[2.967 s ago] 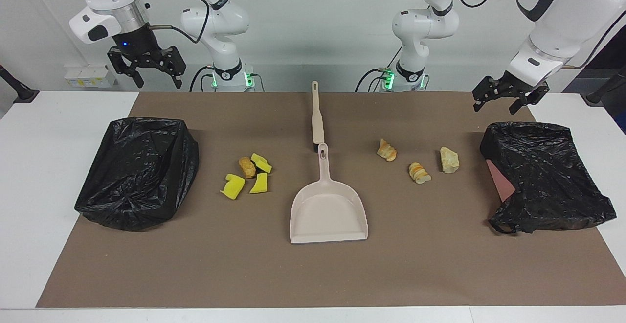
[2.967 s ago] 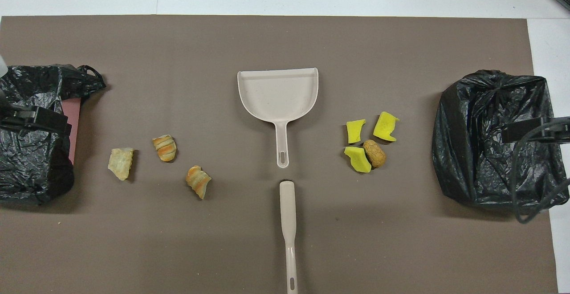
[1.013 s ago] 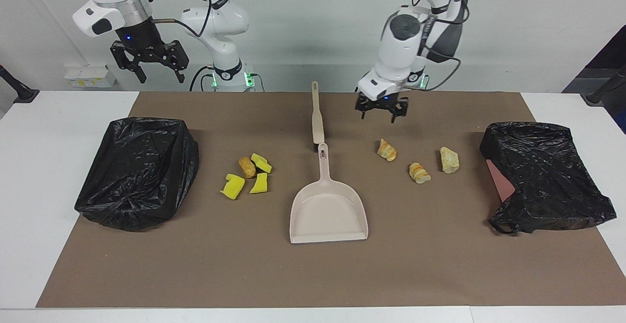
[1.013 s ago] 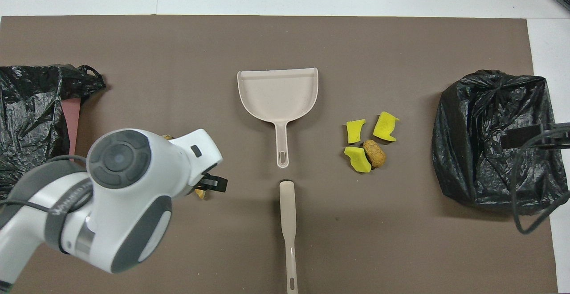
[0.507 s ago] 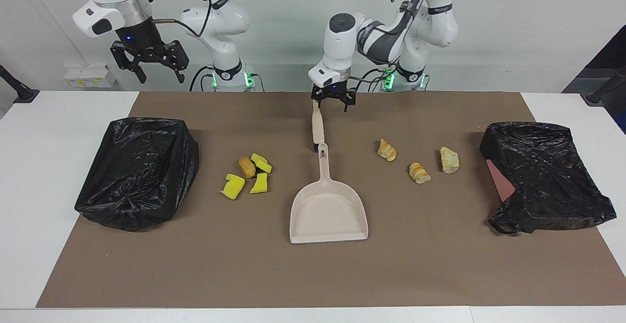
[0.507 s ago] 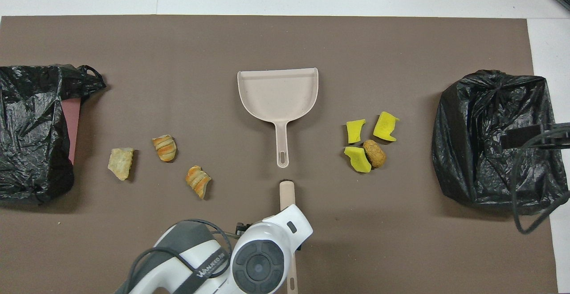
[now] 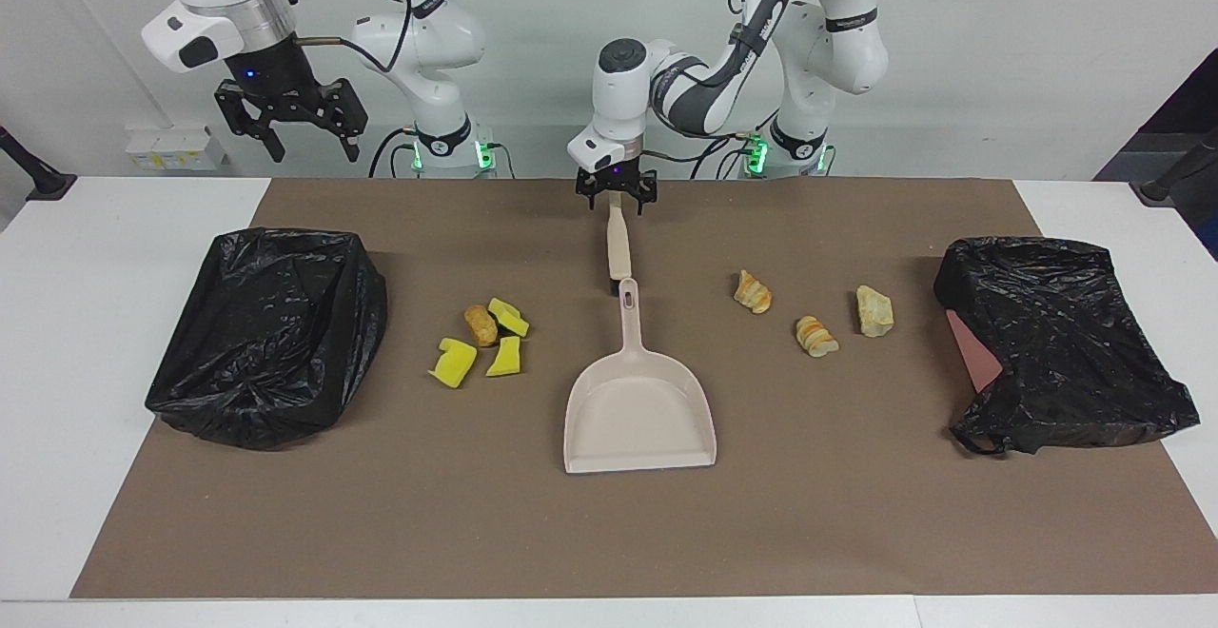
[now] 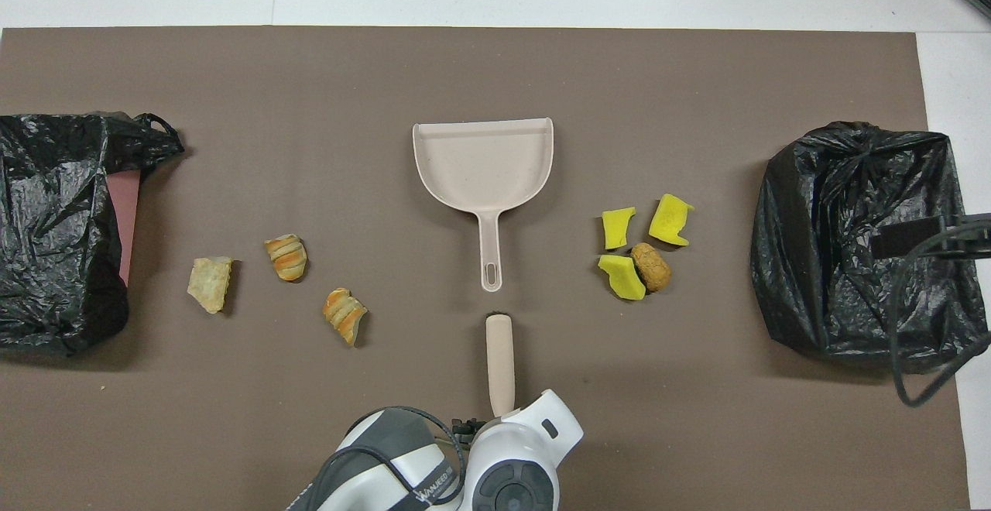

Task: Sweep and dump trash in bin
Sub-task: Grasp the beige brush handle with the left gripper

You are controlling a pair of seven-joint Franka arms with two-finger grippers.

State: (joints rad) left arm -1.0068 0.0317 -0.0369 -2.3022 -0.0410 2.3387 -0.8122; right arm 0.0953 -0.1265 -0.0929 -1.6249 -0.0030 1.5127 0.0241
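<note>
Left pincer: down over the robots' end of the brush handle, fingers spread on either side of it. Whether they press the handle I cannot tell.
Right pincer: waits raised high above the bin at the right arm's end, fingers spread, nothing in it.
Brush: beige handle lying flat at mid-surface, running from the robots' edge toward the dustpan, its dark head end just short of the dustpan handle.
Dustpan: beige, flat on the brown mat at the centre, handle pointing at the robots, open mouth toward the edge farthest from them.
Trash, sponge group: three yellow bits and a brown nugget, clustered on the mat between the dustpan and the bin toward the right arm's end.
Trash, bread group: three golden-tan pieces strung in a loose line between the dustpan and the bin toward the left arm's end, each apart from the next.
Bins: one black-bagged bin at the right arm's end, another at the left arm's end with a pink wall showing under the bag.
Open room: a wide bare strip of mat runs along the edge farthest from the robots; bare mat also lies between each trash group and the robots' edge.
In the way: the dustpan handle lies in line with the brush, close to its head.
</note>
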